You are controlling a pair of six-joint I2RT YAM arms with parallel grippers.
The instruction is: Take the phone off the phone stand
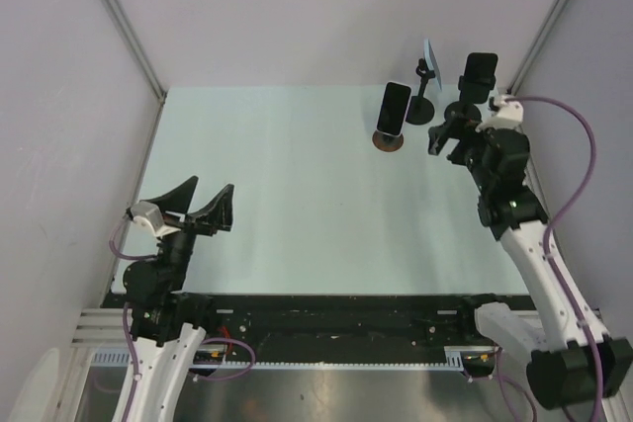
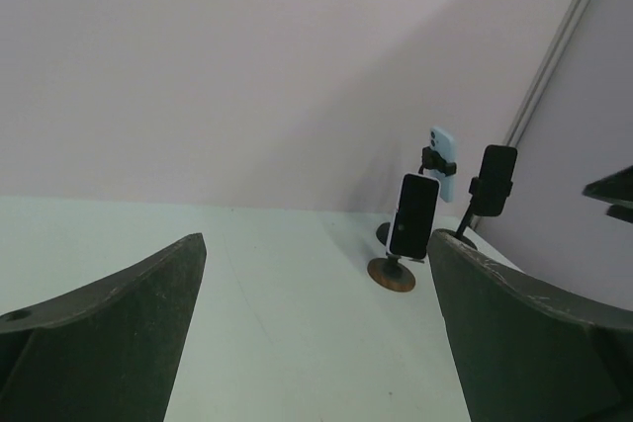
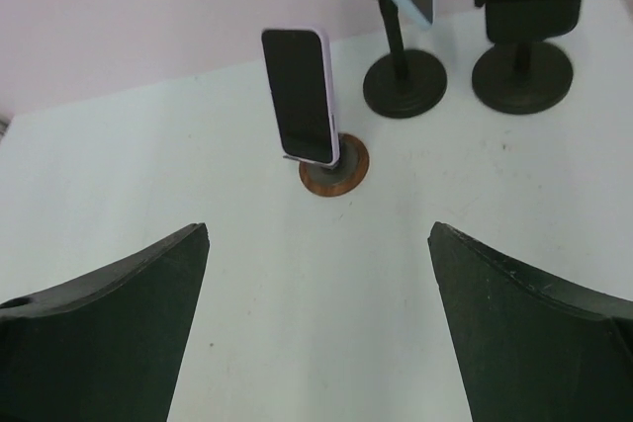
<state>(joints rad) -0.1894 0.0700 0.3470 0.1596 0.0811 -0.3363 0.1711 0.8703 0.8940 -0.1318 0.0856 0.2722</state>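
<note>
A pale, faintly green table [image 1: 277, 205] fills the enclosure. It is backed by plain lilac-grey walls [image 1: 297, 17], with a metal post [image 1: 119, 19] running up the back corner. At the far right two black stands on round bases sit side by side (close, though their bases do not touch). The inner stand [image 3: 404, 84] carries a tilted light-blue phone [image 1: 431, 54], and the outer stand [image 3: 522, 74] an upright black phone [image 1: 481, 74].

walls [image 1: 297, 7]: plain pale lilac | table [image 1: 277, 214]: pale mint top | corner posts [image 1: 121, 22]: grey metal
</note>
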